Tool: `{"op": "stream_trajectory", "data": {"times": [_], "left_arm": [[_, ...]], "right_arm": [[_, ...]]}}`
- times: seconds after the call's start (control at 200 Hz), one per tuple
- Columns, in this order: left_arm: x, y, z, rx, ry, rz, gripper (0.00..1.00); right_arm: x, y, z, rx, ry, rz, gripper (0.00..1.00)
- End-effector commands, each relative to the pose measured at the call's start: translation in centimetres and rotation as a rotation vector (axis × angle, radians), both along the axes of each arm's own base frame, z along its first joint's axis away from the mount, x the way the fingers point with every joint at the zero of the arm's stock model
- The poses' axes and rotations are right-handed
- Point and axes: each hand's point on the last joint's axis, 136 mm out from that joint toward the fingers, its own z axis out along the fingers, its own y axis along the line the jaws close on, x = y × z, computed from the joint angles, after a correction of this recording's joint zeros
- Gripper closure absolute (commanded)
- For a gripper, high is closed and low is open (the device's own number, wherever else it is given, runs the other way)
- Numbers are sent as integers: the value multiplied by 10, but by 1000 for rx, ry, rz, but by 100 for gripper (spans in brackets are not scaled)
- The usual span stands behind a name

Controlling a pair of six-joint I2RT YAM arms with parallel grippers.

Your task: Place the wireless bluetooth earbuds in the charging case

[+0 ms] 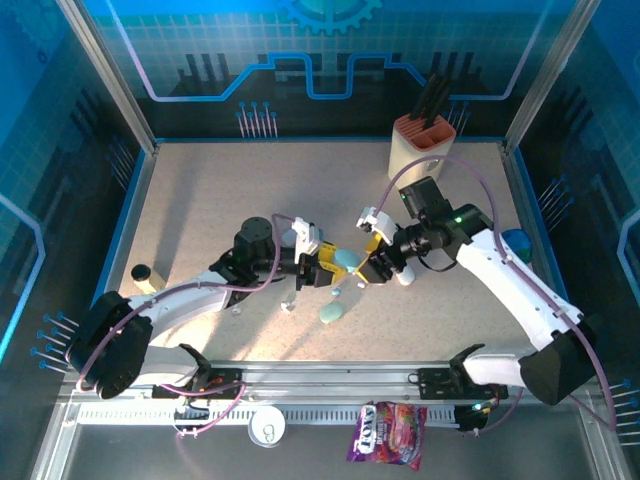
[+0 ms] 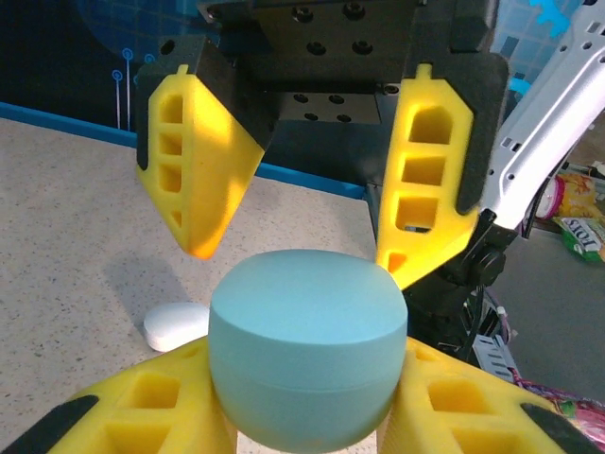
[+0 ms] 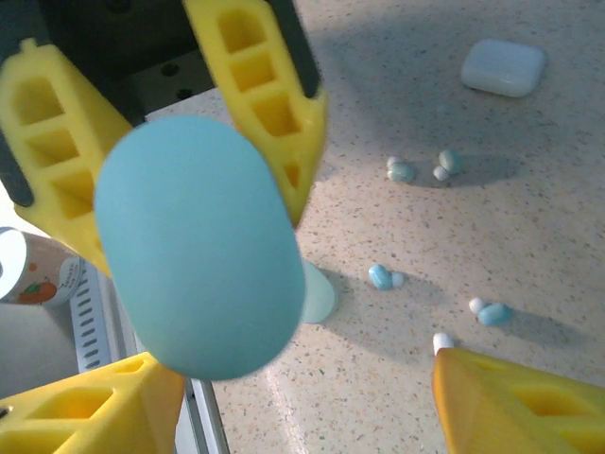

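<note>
my left gripper (image 1: 325, 266) pinches a closed pale blue-green charging case (image 2: 307, 350) above the table (image 3: 529, 208), my right gripper (image 2: 301, 236) spread wide just beside it, earbuds (image 3: 383, 276) lying loose below; i reckon i should hold steady so the right one can open it.

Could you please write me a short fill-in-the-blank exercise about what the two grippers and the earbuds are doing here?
1. The left gripper is shut on a teal charging case, while the right gripper facing it stands ___.
2. The fingers of both grippers are coloured ___.
3. The earbuds lie loose on the ___.

Missing words: open; yellow; table.
</note>
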Motion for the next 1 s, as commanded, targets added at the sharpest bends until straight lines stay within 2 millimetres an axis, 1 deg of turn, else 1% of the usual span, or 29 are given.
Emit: {"op": "stream_trajectory", "data": {"times": [0.0, 0.175, 0.24, 0.33, 0.425, 0.515, 0.66, 0.735, 0.79, 0.85, 0.895, 0.965, 0.99], "left_arm": [[-14, 1, -1, -15, -28, -53, 65], [-15, 2, 2, -29, -52, -40, 65], [-14, 3, 3, -30, -54, -31, 65], [-12, 4, 5, -35, -60, -15, 65], [-9, 4, 5, -38, -57, 7, 67], [-3, 5, 5, -44, -62, 45, 67], [-1, 8, 7, -91, -97, 77, 68], [0, 10, 9, -128, -117, 94, 69], [2, 11, 13, -149, -116, 108, 71], [3, 11, 16, -158, -116, 110, 71], [3, 11, 18, -162, -118, 110, 71], [3, 12, 20, -165, -141, 116, 71], [3, 13, 21, -168, -151, 122, 71]], "right_arm": [[22, -3, 16, 62, -92, -83, 28], [31, -7, 26, 98, -120, -128, 26], [26, -6, 27, 108, -133, -95, 24], [27, -7, 29, 111, -149, -99, 22], [27, -5, 33, 130, -155, -104, 12], [26, -4, 43, 168, -192, -103, 0], [30, -10, 66, 255, -249, -190, 0], [35, -17, 77, 322, -240, -268, 0], [42, -26, 80, 366, -210, -341, 0], [56, -42, 75, 389, -181, -472, 0], [66, -55, 66, 399, -151, -567, 0], [76, -69, 45, 417, -58, -675, 0], [81, -74, 41, 424, -33, -715, 2]]}}
